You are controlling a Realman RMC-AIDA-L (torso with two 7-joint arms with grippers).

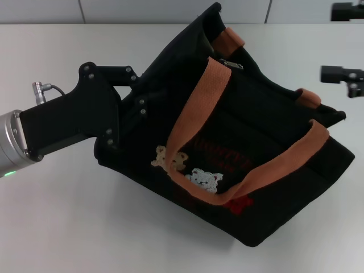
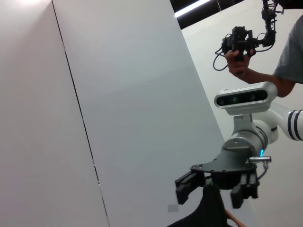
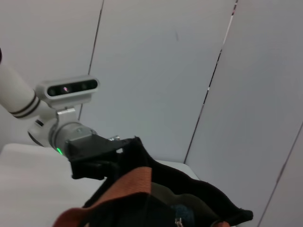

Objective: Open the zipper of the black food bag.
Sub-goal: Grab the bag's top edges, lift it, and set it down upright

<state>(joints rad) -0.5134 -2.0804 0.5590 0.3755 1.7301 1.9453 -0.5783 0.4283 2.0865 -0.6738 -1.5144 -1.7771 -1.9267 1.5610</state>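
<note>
Head view: left gripper (image 1: 132, 105) fingers clamp the black food bag (image 1: 250, 170).

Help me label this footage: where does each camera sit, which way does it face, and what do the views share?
Head view: on the robot's head, looking forward and down at the black food bag on the table; left gripper at the bag's end.
Left wrist view: faces the wall and the right gripper.
Right wrist view: faces the left gripper across the bag.
All three show the bag.
</note>
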